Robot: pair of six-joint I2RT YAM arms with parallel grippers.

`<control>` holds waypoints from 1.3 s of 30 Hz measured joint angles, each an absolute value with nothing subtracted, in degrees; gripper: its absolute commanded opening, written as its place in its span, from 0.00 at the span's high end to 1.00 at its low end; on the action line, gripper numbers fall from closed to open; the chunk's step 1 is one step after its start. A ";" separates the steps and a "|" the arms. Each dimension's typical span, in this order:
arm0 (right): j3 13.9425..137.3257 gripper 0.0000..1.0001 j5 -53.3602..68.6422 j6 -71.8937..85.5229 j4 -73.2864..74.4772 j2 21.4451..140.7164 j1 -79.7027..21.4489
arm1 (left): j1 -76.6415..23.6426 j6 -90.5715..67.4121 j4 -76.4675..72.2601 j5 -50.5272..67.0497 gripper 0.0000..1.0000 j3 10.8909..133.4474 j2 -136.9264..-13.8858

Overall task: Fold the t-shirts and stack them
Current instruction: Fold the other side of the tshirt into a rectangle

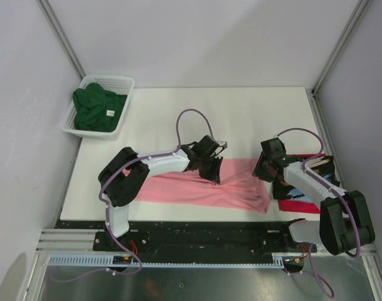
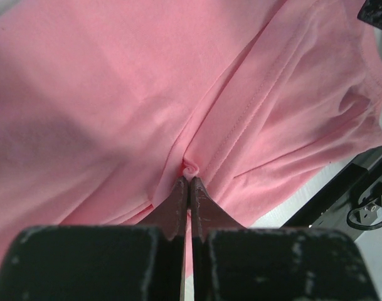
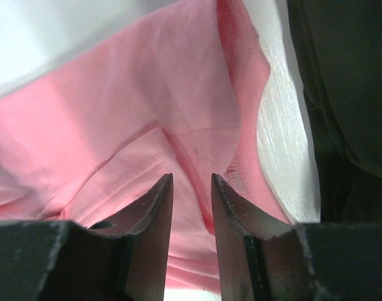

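A salmon-pink t-shirt (image 1: 197, 189) lies spread across the near middle of the table. My left gripper (image 1: 214, 173) is near its middle. In the left wrist view that gripper (image 2: 190, 180) is shut on a small pinch of the pink t-shirt (image 2: 115, 106). My right gripper (image 1: 261, 170) hangs over the shirt's right end. Its wrist view shows the right gripper (image 3: 191, 179) open above the pink t-shirt (image 3: 134, 119), nothing between the fingers. A black t-shirt (image 1: 307, 170) lies on a red t-shirt (image 1: 298, 206) at the right. A dark green t-shirt (image 1: 98, 108) fills the basket.
The white mesh basket (image 1: 124, 81) stands at the far left corner of the white table (image 1: 241, 113). Grey walls close in both sides. The black t-shirt (image 3: 347, 94) lies just right of the right gripper. The arm bases and a metal rail (image 1: 197, 260) run along the near edge.
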State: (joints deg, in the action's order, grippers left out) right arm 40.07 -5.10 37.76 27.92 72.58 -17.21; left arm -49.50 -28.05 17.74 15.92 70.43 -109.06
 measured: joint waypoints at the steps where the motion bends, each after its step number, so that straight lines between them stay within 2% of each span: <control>1: 40.07 0.65 -5.08 37.74 27.42 73.06 -17.28 | -49.54 -28.05 17.74 15.92 1.00 70.08 -109.06; 14: 40.10 0.66 -4.86 37.52 22.81 80.01 -18.94 | -49.56 -28.05 17.74 15.86 1.00 69.73 -109.06; 26: 40.21 0.97 -4.62 37.78 23.09 78.26 -19.77 | -49.56 -28.05 17.74 15.84 1.00 69.73 -109.06; 39: 39.83 1.00 -4.60 38.79 32.38 64.71 -21.08 | -49.56 -28.05 17.74 15.75 1.00 68.84 -105.65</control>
State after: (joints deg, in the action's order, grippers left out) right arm 39.83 -4.60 38.79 32.38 64.71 -21.08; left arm -49.56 -28.05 17.74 15.75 68.84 -105.65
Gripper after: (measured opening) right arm 0.009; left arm 0.010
